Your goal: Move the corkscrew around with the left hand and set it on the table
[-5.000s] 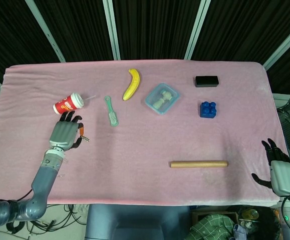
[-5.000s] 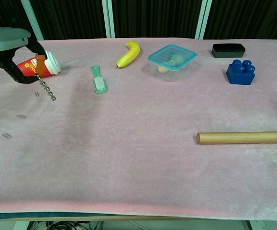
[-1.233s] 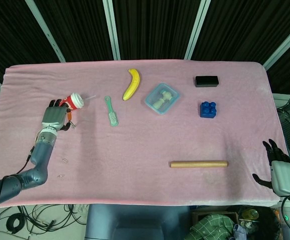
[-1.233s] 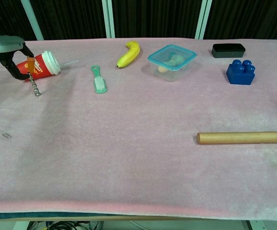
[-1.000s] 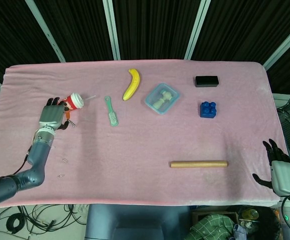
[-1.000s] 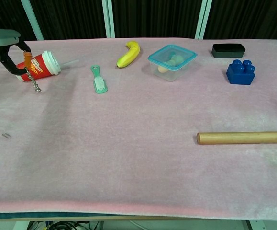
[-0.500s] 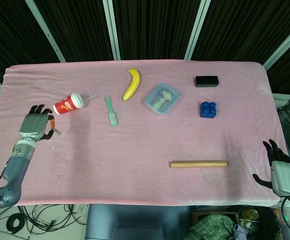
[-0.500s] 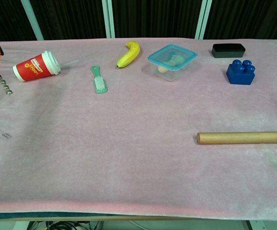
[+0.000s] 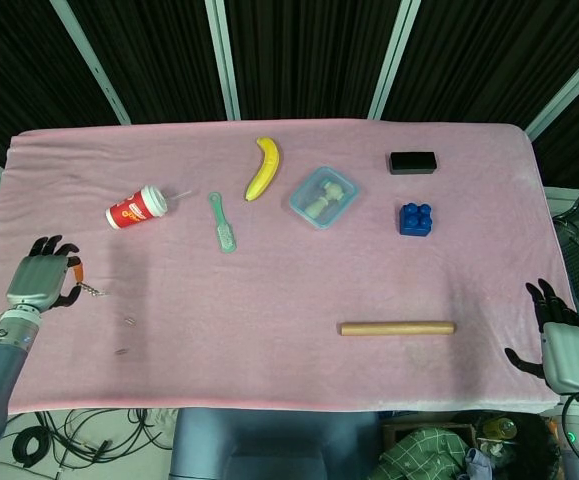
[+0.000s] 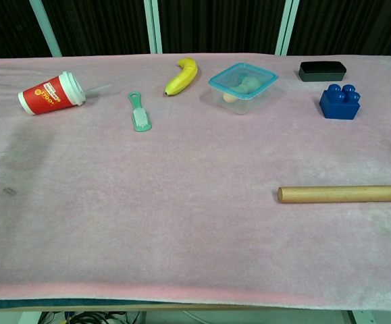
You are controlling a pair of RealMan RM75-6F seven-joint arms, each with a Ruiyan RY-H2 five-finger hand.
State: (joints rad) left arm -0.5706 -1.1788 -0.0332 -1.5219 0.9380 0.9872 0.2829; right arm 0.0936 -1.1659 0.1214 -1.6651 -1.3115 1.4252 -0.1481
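In the head view my left hand [image 9: 41,284] hovers over the table's left edge, fingers curled around the corkscrew [image 9: 83,283]. Its orange handle shows beside the fingers and the metal spiral sticks out to the right. The chest view shows neither this hand nor the corkscrew. My right hand [image 9: 559,335] hangs past the table's front right corner, fingers spread and holding nothing.
A red paper cup [image 9: 135,208] lies tipped at the left, with a green brush [image 9: 223,223], a banana [image 9: 262,168], a clear lidded box [image 9: 323,196], a blue block [image 9: 415,219], a black case [image 9: 412,162] and a wooden rod [image 9: 396,328]. Small paper clips [image 9: 128,322] lie near the left hand.
My left hand has carried the corkscrew away from the red cup, leftward and toward the table's front edge, passing out of the chest view. The right hand has not moved.
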